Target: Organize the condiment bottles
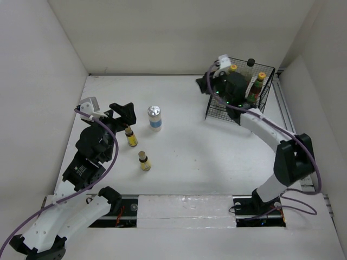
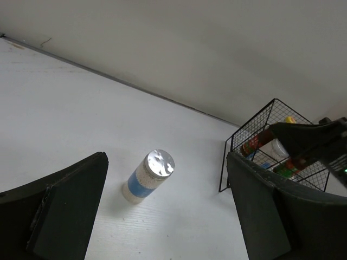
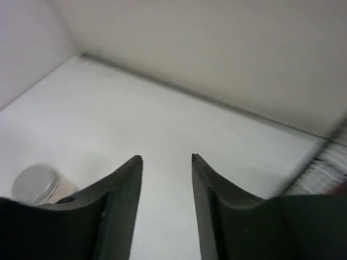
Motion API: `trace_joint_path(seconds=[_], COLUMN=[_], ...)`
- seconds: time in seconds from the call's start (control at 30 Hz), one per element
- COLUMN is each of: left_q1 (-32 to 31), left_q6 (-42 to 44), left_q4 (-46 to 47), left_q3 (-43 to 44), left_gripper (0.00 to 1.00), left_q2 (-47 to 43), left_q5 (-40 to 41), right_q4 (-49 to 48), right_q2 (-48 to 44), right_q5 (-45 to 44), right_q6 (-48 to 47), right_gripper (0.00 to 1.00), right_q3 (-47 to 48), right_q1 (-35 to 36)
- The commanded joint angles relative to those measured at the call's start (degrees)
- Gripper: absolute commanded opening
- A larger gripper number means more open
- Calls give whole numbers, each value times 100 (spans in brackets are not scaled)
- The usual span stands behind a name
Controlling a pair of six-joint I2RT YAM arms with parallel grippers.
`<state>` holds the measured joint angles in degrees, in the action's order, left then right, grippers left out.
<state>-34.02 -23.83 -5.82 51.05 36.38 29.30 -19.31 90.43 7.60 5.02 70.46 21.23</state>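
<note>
Your left gripper (image 1: 123, 111) has its jaws spread wide, holding nothing. The white-blue silver-capped bottle (image 2: 147, 174) stands on the table just ahead of it, untouched. Your right gripper (image 3: 166, 158) is parted and empty too, and its view is blurred. One tiny yellow bottle (image 1: 130, 137) stands near the left jaws, and a second tiny yellow bottle (image 1: 144, 161) stands nearer the bases. The right arm hides most of the black wire basket (image 1: 217, 108). You can make out a yellow-capped brown bottle (image 1: 258, 84) and a black cap (image 1: 250, 62).

The top view looks down from above the near edge over the whole tabletop (image 1: 190, 157). The left wrist view sits high at the left, facing right and far between its fingers (image 2: 65, 211) toward a silver-capped bottle (image 2: 147, 176) and the wire basket (image 2: 245, 140), both also in the top view. The blurred right wrist view faces left from beside the basket.
</note>
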Motion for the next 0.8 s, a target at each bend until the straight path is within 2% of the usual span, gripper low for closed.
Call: trace_joint_path(seconds=[0.0,0.03,0.07,0.13,0.17,0.23,0.3,0.7,0.77], left_q1=[27,27,27,27,27,27,27,27,27], left_q6=[37,37,37,37,37,37,37,37,37], left_q4=[178,178,178,231,231,169,169,169,169], left_q3=[46,46,46,46,46,46,46,46,46], left_gripper=[87,87,87,87,87,87,87,87,87], left_q2=[9,9,-43,-43,-43,-43,-43,-43,-43], left_q5=[-30,-30,-30,-30,-30,-30,-82,-82,-82], right_q4=[-82,-143,-143,-64,-64,163,244,323,323], right_q2=[711,860,1123,1318,1458,1600,2080,3121,3121], right_q5=[1372,1454,1516,1823,1824,1938,1799,1438,1438], right_q6=[-281,-351,-465,-659,-738,-1002,-1082,-1020,-1020], right_gripper=[48,63,72,84,93,99,99,99,94], right_q3=[20,82,82,214,214,372,844,2148,2148], right_q1=[870,1030,1188,1522,1611,1743,1832,2113,2166])
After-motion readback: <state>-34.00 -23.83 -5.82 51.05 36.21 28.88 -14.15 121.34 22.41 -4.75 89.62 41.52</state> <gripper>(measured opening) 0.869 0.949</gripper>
